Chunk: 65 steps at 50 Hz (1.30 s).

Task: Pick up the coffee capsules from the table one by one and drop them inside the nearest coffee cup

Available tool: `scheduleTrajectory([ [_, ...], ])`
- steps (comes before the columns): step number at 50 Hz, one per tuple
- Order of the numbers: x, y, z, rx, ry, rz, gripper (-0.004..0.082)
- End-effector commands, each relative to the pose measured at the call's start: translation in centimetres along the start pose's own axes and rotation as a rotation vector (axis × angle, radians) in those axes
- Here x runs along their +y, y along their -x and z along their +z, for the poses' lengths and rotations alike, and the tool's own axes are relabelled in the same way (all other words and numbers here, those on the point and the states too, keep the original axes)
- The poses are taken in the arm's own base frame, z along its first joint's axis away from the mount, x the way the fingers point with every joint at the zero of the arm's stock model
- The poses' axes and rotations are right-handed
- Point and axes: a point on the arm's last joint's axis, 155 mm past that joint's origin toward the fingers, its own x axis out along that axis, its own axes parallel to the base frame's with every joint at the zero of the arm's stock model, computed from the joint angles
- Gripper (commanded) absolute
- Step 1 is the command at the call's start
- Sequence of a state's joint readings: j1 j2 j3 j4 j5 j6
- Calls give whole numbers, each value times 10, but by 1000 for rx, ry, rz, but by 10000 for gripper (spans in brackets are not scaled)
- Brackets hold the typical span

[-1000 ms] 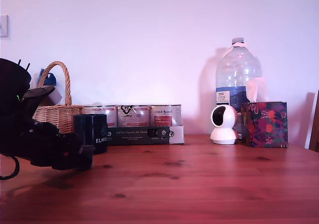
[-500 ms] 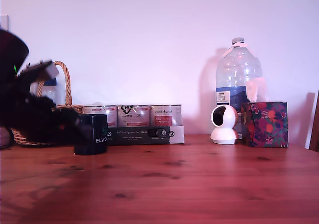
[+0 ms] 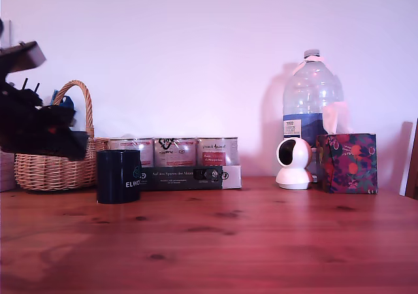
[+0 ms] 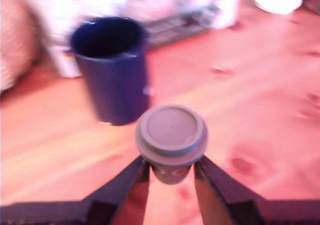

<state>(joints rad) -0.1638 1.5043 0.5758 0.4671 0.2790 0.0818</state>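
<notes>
At the exterior view's left edge the dark arm hangs above the table (image 3: 261,242), its end effector (image 3: 68,144) in front of a wicker basket (image 3: 59,166); from this side nothing shows of what sits between its fingers. The wrist view does show it: the end effector (image 4: 171,171) is clamped on a coffee capsule (image 4: 171,135), one finger (image 4: 131,181) on each side of the pod's tapered body, the wide flat rim facing the camera, the whole held clear of the wood.

Just to the right of the arm in the exterior view stands the coffee cup (image 3: 119,176), upright on the table with white lettering on its side. The wrist view looks into the coffee cup (image 4: 112,67) from above and shows a dark interior, blurred, with the capsule beside it rather than over its mouth.

Further right in the exterior view come a row of tins (image 3: 175,151) behind a long dark box (image 3: 186,176), then a white camera (image 3: 293,163), a large water bottle (image 3: 311,95) and a patterned tissue box (image 3: 347,163).
</notes>
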Motion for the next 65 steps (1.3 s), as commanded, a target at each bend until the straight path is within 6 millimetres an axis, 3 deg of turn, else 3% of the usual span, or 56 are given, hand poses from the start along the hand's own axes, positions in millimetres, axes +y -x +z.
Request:
scheduleTrajectory([
  [1,2,1,-3,7,8,4,130],
  [20,5,-4,9,97,38,-2,130],
  [34,12,-8,73,72,46,2,130],
  [46,22,-31,95,127,63,0,130],
  [65,37,-72,110,226,74,-6,130],
])
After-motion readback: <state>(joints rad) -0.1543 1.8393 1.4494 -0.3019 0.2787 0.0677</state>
